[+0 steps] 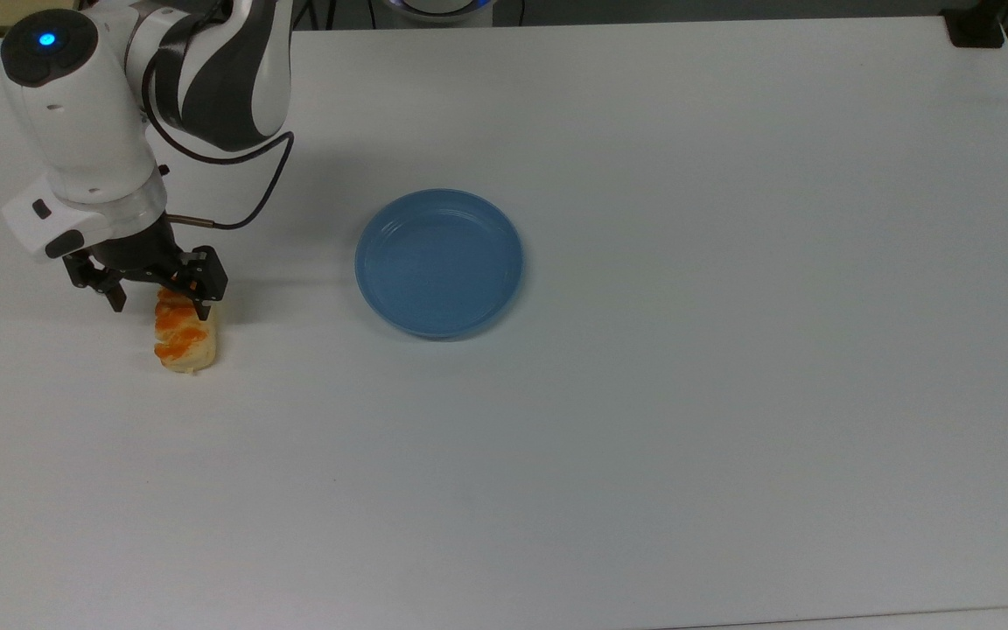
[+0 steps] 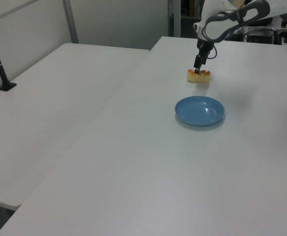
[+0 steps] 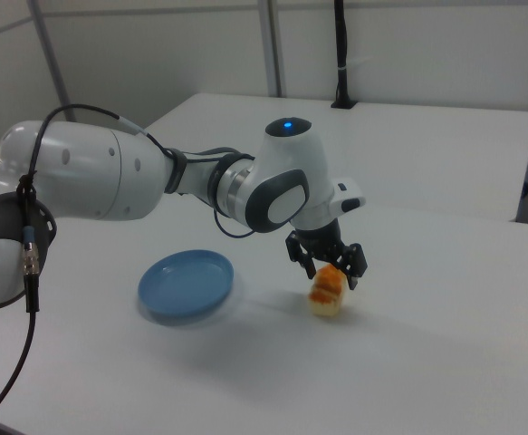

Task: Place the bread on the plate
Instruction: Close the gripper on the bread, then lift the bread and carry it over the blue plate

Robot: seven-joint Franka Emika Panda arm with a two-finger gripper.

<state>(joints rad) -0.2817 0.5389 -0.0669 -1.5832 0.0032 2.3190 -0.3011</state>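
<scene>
We see the end effector (image 1: 158, 308) lowered over the far end of the bread (image 1: 185, 339), fingers spread open, one on each side of the roll and not clamped on it. In the right view the end effector (image 3: 329, 271) straddles the top of the bread (image 3: 327, 295). The bread lies flat on the white table (image 1: 688, 394), well apart from the plate (image 1: 439, 262), on the top view's left. The plate has nothing on it. In the left view the bread (image 2: 198, 75) sits beyond the plate (image 2: 200, 110).
</scene>
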